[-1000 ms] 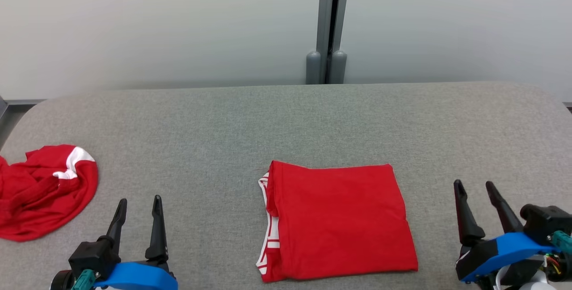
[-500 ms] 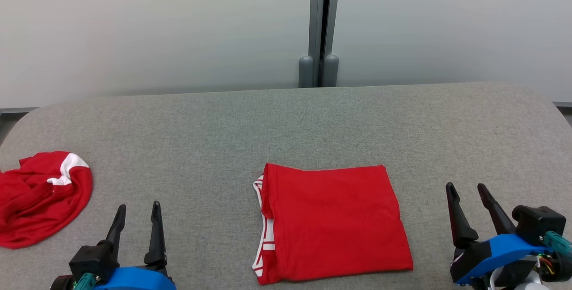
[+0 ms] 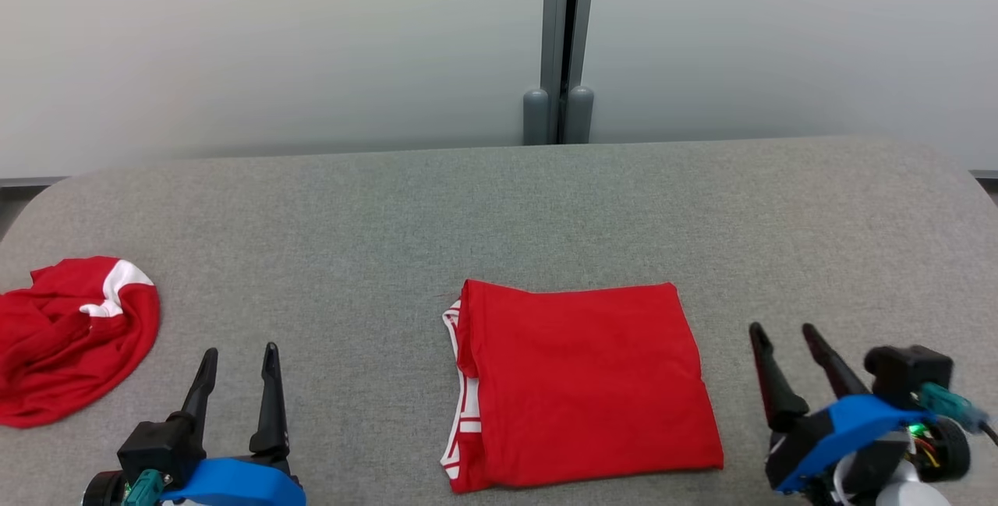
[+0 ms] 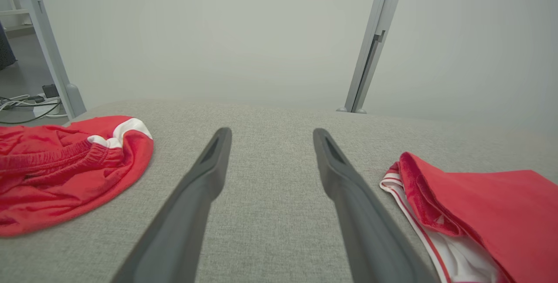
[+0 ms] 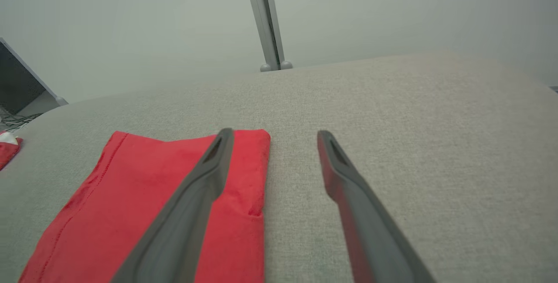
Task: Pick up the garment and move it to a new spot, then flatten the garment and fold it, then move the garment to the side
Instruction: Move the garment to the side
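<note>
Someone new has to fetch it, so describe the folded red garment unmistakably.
On the grey padded table, look near the front edge, about the middle of its width. The folded garment there is a flat, neat red rectangle with white striped trim at its left side, unlike the crumpled red garment heaped at the table's left end.

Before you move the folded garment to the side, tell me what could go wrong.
1. The folded garment has white-striped layers poking out at its left edge; dragging from one side may pull the fold open.
2. A crumpled garment lies at the table's left; sliding that way could tangle the two.
3. The left gripper and right gripper stand open, off the cloth; pinching only the top layer could peel it back.
</note>
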